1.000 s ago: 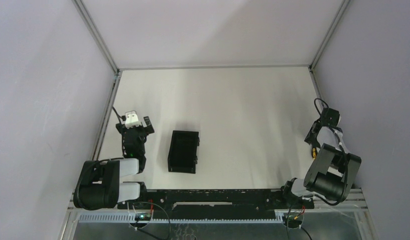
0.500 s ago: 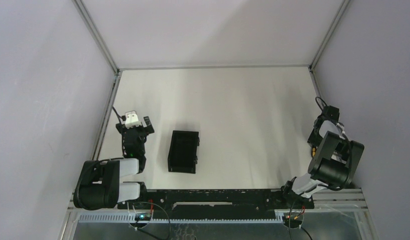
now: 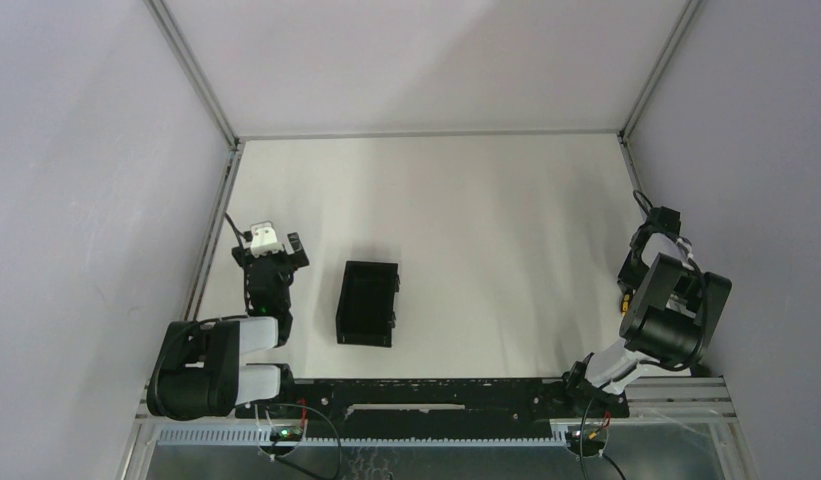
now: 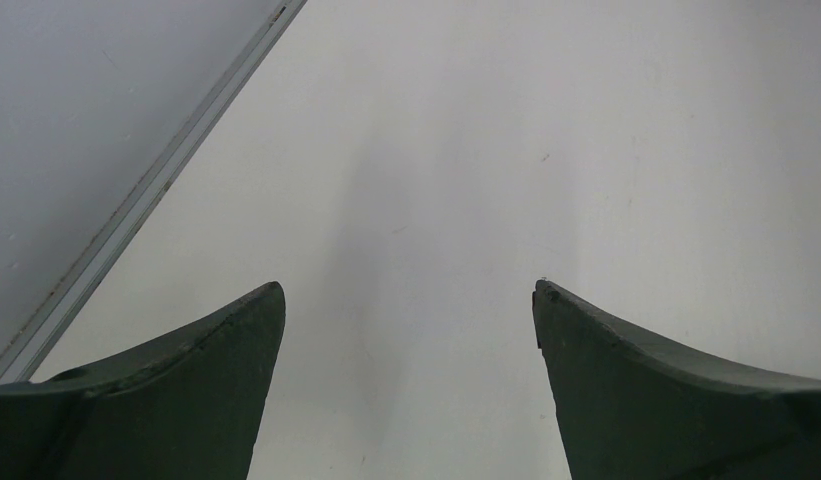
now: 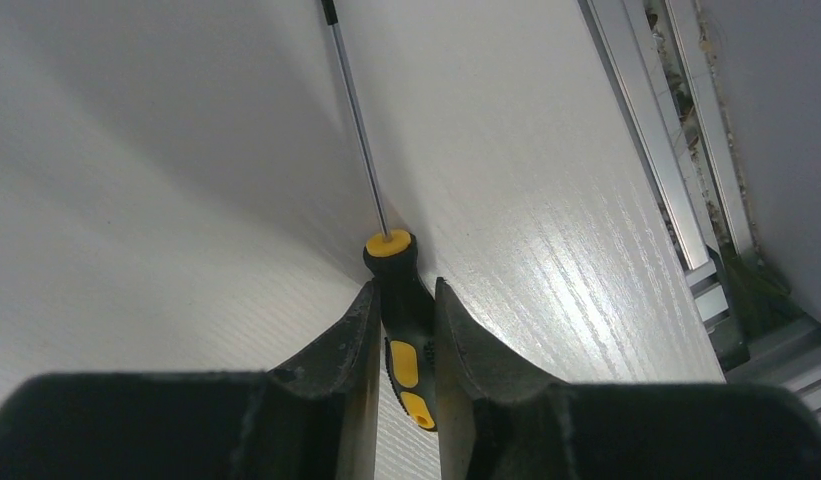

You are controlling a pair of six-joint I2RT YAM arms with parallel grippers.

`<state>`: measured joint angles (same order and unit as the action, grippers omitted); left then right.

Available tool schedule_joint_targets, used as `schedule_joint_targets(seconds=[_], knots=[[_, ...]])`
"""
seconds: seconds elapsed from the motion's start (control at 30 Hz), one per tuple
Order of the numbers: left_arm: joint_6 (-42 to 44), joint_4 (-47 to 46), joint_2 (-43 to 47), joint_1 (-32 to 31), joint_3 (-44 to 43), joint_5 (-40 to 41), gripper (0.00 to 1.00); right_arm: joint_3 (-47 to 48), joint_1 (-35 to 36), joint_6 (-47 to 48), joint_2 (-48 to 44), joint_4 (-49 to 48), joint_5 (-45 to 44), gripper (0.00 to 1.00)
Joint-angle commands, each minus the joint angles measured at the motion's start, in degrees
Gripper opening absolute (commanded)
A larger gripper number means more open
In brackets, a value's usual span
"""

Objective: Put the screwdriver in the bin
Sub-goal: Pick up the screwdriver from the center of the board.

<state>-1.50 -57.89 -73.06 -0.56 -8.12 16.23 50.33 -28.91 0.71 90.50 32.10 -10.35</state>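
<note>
**Screwdriver gripped, bin not yet reached**

The right gripper (image 5: 401, 292) is clamped narrow on the handle of the screwdriver (image 5: 390, 246) by the right edge of the surface (image 3: 486, 230). The carry to the bin (image 3: 343, 300), well apart toward the near-left corner, remains. The left gripper (image 4: 408, 292) stands wide, holding nothing. From above, the arm hides most of the screwdriver, and whether it is lifted cannot be told.

Screwdriver (image 5: 389, 243) shaft tip cut off, top edge, right wrist.
</note>
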Motion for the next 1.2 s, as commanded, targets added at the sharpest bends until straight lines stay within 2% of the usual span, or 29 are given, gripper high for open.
schedule_joint_targets(seconds=[0.0,0.07,0.37,0.53,0.9,1.17], knots=[[0.76,-2.38,1.07,0.38,-2.88,-0.13,0.98,-0.18,-0.36,-0.93,-2.30,-2.05,2.80,0.03],[0.75,-2.35,1.07,0.38,-2.91,-0.14,0.98,0.01,-0.36,-1.46,-4.00,-1.91,3.23,0.00],[0.77,-2.33,1.09,0.38,-2.89,-0.07,0.98,1.44,0.15,-3.67,-9.33,-0.70,6.61,0.00],[0.74,-2.33,1.09,0.38,-2.92,-0.04,0.98,6.15,0.17,-5.97,-11.05,1.60,11.50,0.00],[0.76,-2.37,1.10,0.38,-2.88,-0.01,0.98,26.48,5.79,-13.96,-13.49,7.42,16.93,0.00],[0.76,-2.38,1.12,0.38,-2.92,-0.03,0.98,43.50,16.85,-19.82,-11.40,11.59,18.90,0.00]])
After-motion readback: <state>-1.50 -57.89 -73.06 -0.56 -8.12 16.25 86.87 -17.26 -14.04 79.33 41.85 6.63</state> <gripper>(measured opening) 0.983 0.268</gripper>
